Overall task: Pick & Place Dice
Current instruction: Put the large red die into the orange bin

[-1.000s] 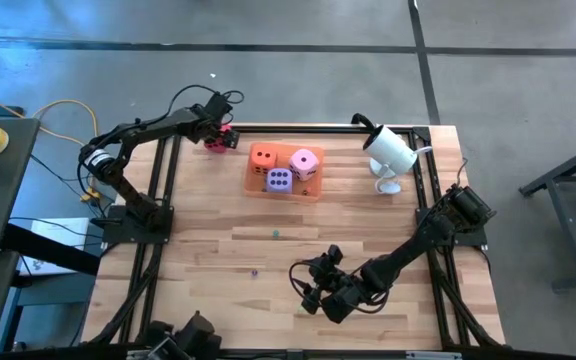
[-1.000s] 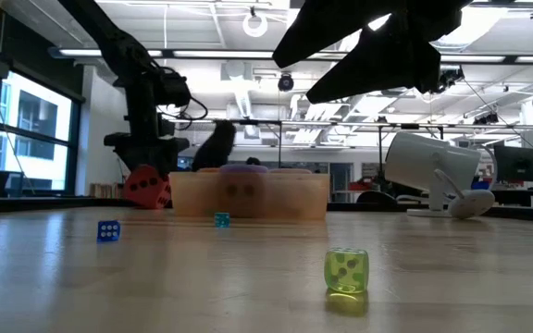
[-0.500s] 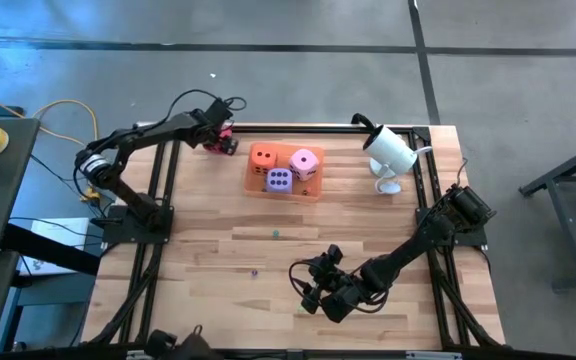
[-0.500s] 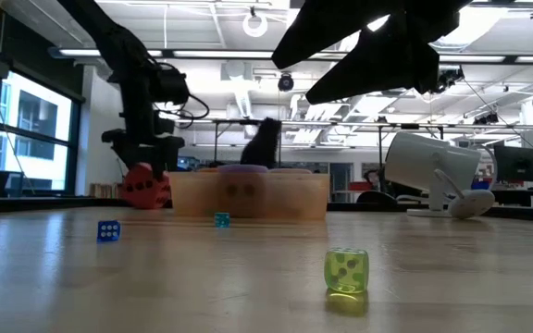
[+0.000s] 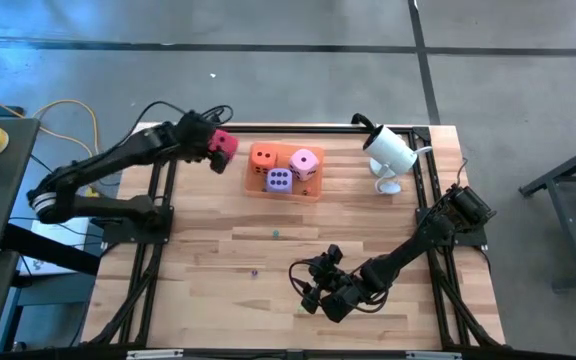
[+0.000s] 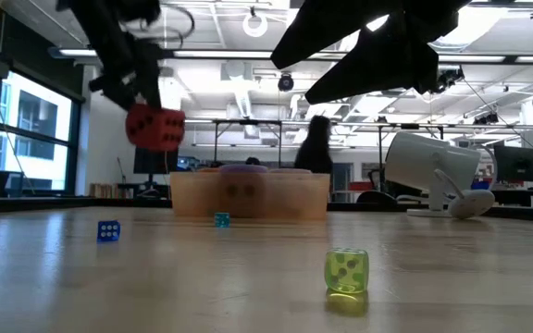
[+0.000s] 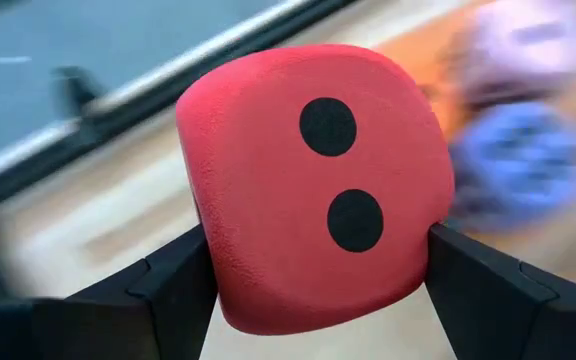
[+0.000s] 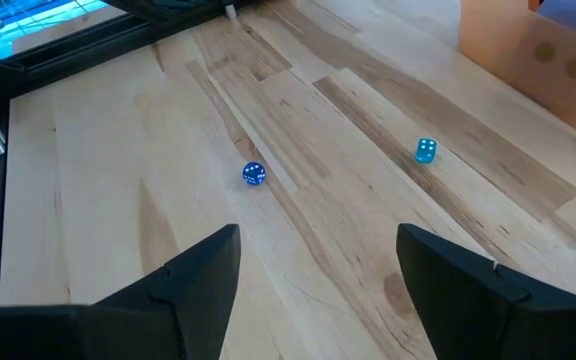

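1. The red die (image 7: 318,190) is a soft, matte cube with rounded corners and a finely grained skin; the face toward the left wrist camera carries two round black pips.
2. The left gripper (image 5: 215,146) is clenched on the red die: in the wrist view a dark finger (image 7: 168,290) presses each of two opposite sides, and the cube sits squarely between them.
3. In the low view the red die (image 6: 154,127) hangs in the air, clear of the table (image 5: 218,250) and higher than the tray (image 6: 248,196) rim.
4. From above it is near the table's far left edge, just left of the tray (image 5: 313,192) and apart from it.
5. The tray is a translucent orange box with straight walls. Inside it lie the orange die (image 5: 263,156), the pink die (image 5: 305,161) and the purple die (image 5: 279,180), close together, all soft-looking with dark pips.
6. The table is pale wood in long planks with visible grain.
7. The right gripper (image 5: 308,285) waits low over the near middle of the table, its fingers (image 8: 193,275) spread apart with nothing between them.
8. Three small hard dice lie on the wood: a clear yellow-green one (image 6: 346,271), a blue one (image 8: 253,174) and a teal one (image 8: 425,150).
9. A white, smooth, cylinder-shaped camera (image 5: 388,150) on a stand is at the far right.
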Tool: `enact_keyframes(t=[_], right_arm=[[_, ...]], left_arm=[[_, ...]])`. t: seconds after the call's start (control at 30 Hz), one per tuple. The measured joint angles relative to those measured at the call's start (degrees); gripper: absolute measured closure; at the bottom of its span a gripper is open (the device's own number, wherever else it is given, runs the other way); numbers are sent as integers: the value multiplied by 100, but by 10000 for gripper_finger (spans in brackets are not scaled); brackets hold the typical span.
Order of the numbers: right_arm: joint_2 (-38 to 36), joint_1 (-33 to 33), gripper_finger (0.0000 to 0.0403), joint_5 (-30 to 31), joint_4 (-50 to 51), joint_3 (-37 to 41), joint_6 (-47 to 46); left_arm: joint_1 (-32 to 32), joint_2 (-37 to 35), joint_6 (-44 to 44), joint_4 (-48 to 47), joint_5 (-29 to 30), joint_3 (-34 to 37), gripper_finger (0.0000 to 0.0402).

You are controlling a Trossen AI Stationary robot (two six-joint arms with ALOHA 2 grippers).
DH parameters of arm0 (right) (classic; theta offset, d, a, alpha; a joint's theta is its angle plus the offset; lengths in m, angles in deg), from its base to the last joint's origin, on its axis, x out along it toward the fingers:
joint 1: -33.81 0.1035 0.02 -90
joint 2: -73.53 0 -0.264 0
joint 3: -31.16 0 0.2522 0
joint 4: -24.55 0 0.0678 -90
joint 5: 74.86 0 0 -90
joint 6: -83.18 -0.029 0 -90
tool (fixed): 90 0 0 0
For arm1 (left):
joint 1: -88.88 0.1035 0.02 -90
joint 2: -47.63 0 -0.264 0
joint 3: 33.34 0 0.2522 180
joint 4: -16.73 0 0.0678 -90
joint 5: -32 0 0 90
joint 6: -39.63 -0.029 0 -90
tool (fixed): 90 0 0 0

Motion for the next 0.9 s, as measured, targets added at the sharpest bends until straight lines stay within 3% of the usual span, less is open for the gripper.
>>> enact_keyframes(t=[0.13,0.47,0.7,0.9], right_arm=[[0,-44,145,5,-19,0,55],[0,-114,145,-8,-31,0,78],[0,-112,145,-8,-11,0,127],[0,-112,145,-10,-2,0,216]], left_arm=[[-595,-342,342,176,-698,-11,109],[-1877,531,792,514,-363,-13,109],[-1929,1407,833,1003,-86,-16,109],[-1805,1612,811,1325,-96,-31,109]])
